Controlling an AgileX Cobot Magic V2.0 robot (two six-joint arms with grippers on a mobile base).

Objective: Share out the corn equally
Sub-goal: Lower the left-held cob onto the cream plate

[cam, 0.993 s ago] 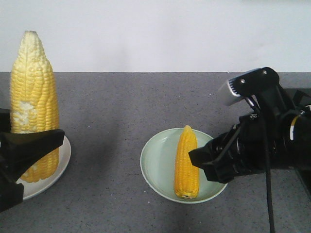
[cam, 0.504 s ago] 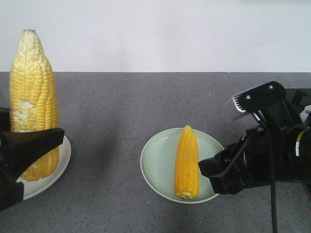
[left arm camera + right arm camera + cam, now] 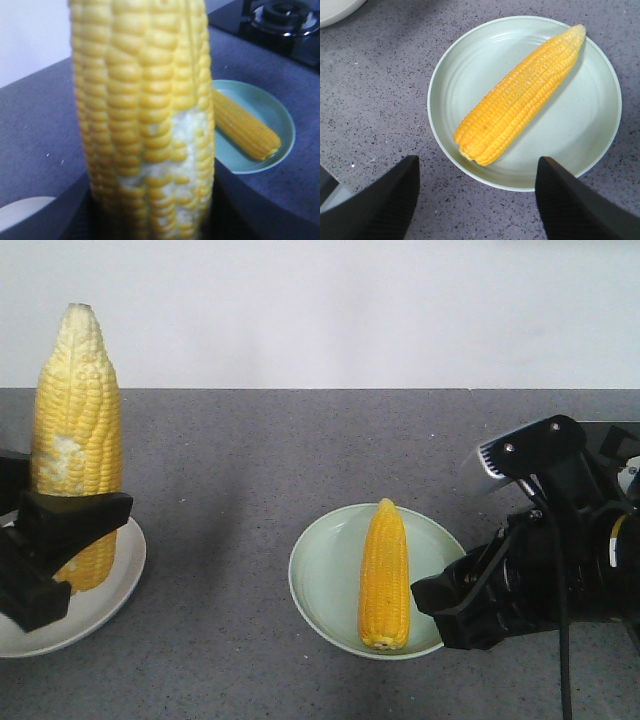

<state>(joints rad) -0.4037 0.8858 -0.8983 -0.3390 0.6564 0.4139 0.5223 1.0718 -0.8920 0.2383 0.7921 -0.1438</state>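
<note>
tipping is the main risk: the left gripper [image 3: 62, 540] has its fingers pinching the tall pale-yellow corn cob with a whitish patch [image 3: 75, 430] upright over the white plate [image 3: 105, 605], so releasing it could topple it onto the grey speckled tabletop [image 3: 230, 500]. the right gripper [image 3: 477, 200], fingers spread, hovers beside the deep-yellow cob [image 3: 520, 95] on the pale green plate [image 3: 600, 130].

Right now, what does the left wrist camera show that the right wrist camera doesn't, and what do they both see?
Only the left wrist view shows the pale cob held upright close to the lens, with a whitish patch of kernels, plus a stove burner at the far corner. Only the right wrist view shows the right gripper with its dark fingers spread wide, near the plate's edge. Both show the green plate with the deep yellow cob lying on it, the grey countertop, and a sliver of the white plate.
</note>
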